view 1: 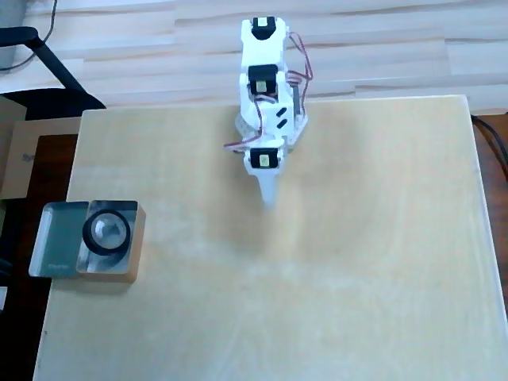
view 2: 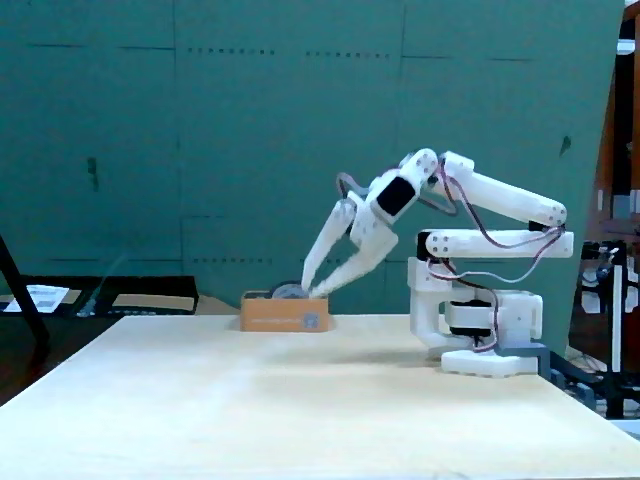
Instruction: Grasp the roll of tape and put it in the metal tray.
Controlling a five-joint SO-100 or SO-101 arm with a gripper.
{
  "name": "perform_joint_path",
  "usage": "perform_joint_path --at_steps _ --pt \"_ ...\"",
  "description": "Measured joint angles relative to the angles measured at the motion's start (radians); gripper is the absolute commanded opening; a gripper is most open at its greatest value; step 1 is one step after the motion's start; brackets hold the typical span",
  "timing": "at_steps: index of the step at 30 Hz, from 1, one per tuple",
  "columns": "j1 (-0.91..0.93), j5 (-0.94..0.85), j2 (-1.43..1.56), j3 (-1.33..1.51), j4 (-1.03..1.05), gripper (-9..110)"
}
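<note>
The roll of tape (view 1: 107, 231), a thin black ring, lies flat in the right compartment of the metal tray (view 1: 57, 242) at the table's left edge in the overhead view. In the fixed view the tray's outer side is tan, and the top of the tape (view 2: 289, 290) shows above its rim. My white gripper (view 1: 268, 200) is empty and hangs over the table's middle, well to the right of the tray. In the fixed view the gripper (view 2: 312, 291) points down and left with its jaws shut.
The arm's base (view 2: 490, 350) stands at the table's far edge. A black stand (view 1: 48, 59) and cardboard (view 1: 24, 151) lie off the table's left. Cables (view 1: 492, 143) run past the right edge.
</note>
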Motion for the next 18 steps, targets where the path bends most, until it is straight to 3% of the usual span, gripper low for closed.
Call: perform_joint_path --at_steps 6,11,18 --pt "0.0 0.0 0.0 0.144 -0.051 -1" --pt "0.0 -0.077 -0.003 0.258 -0.225 0" --pt "0.0 -0.129 -0.002 0.267 -0.296 -1"
